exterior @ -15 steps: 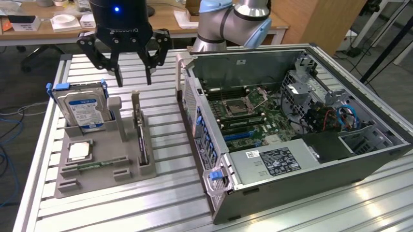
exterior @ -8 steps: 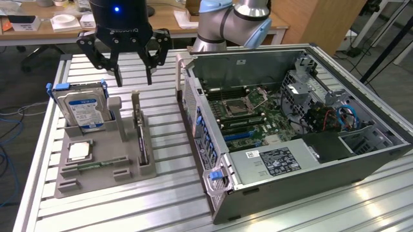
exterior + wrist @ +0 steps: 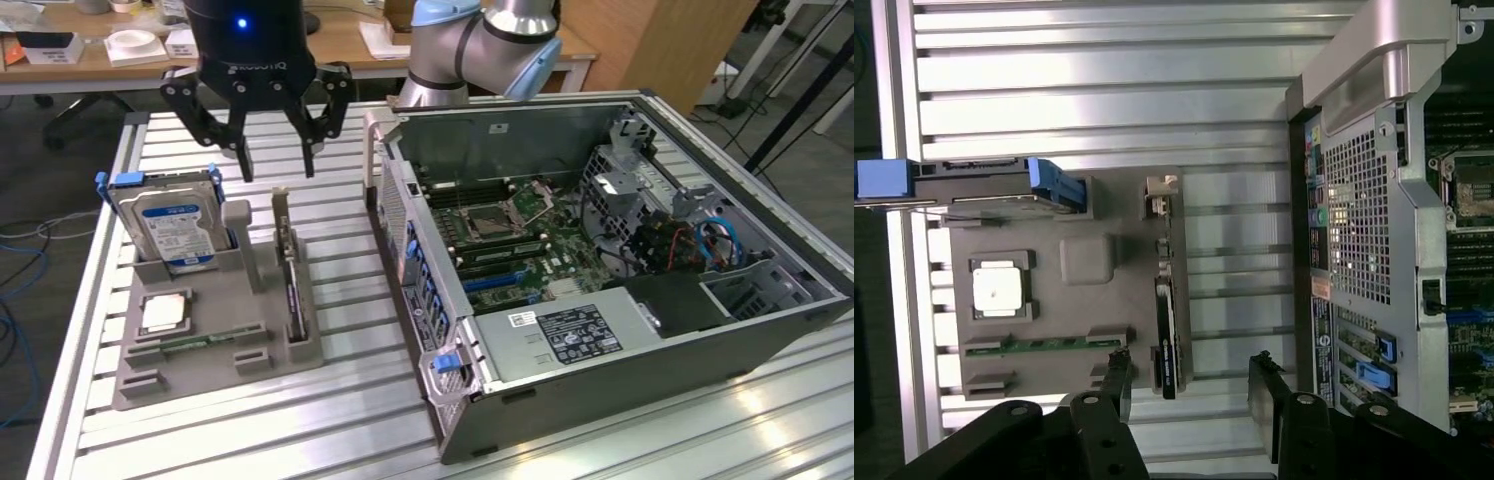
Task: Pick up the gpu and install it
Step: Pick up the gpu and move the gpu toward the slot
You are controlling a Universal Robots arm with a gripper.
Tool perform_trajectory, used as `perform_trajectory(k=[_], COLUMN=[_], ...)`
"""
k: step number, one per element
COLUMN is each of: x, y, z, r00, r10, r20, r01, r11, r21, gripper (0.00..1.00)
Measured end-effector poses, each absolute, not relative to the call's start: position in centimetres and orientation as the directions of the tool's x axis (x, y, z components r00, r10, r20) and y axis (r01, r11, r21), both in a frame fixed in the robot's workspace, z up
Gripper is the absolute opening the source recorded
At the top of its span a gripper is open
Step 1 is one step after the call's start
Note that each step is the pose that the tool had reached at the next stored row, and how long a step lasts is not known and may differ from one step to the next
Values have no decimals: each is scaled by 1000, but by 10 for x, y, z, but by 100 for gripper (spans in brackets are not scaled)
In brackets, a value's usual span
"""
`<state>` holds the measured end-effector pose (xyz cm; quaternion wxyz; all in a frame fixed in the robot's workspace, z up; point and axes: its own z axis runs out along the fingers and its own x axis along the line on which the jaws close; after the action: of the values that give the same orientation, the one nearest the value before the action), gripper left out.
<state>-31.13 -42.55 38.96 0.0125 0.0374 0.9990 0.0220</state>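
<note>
Exterior view: gpu (image 3: 291, 285) beneath claw (image 3: 278, 168)

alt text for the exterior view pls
An open gripper hangs over a grey parts holder where the gpu stands on edge beside a hard drive. To the exterior view's right, an open computer case lies on the slatted metal table, motherboard exposed.

Only thing I could actually read was the ROBOTIQ brand, printed right way up on the black body of the gripper (image 3: 278, 168). The hard drive (image 3: 158, 188) had a blue-and-white label (image 3: 171, 232), but its print was too small to make out. Same story for the black-and-white sticker (image 3: 577, 333) on the silver box (image 3: 507, 346) inside the computer case (image 3: 641, 392): text there, none of it legible.
</note>
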Motion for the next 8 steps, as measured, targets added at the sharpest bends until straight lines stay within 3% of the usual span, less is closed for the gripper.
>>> perform_trajectory(k=[8], x=[-311], y=[-427], z=[386], r00=[-997], r10=[75], r20=[-23], r01=[74], r11=[996], r21=[45], gripper=[59])
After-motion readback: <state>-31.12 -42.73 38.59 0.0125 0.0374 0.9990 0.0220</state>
